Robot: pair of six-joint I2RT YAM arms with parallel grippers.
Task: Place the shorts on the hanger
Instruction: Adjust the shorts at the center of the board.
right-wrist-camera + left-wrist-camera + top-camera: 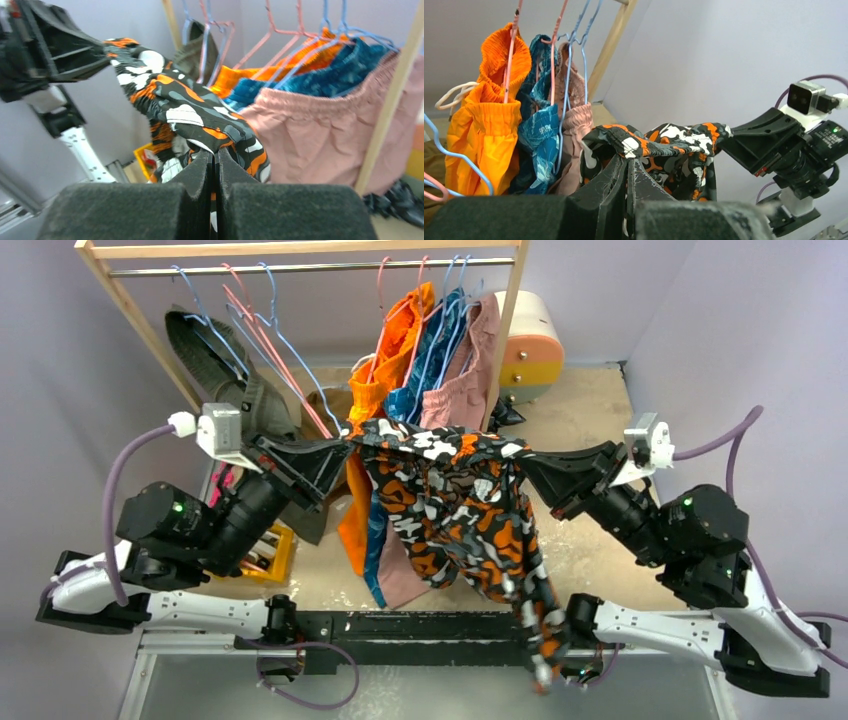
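Bright, even, soft-shadowed light; wrist views blur at their near foreground edges.

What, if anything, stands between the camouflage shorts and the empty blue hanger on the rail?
Nothing visible blocks the way. The shorts hang in open air before the rail; the blue hanger lies farther left, with pink-red hangers interleaved beside it.
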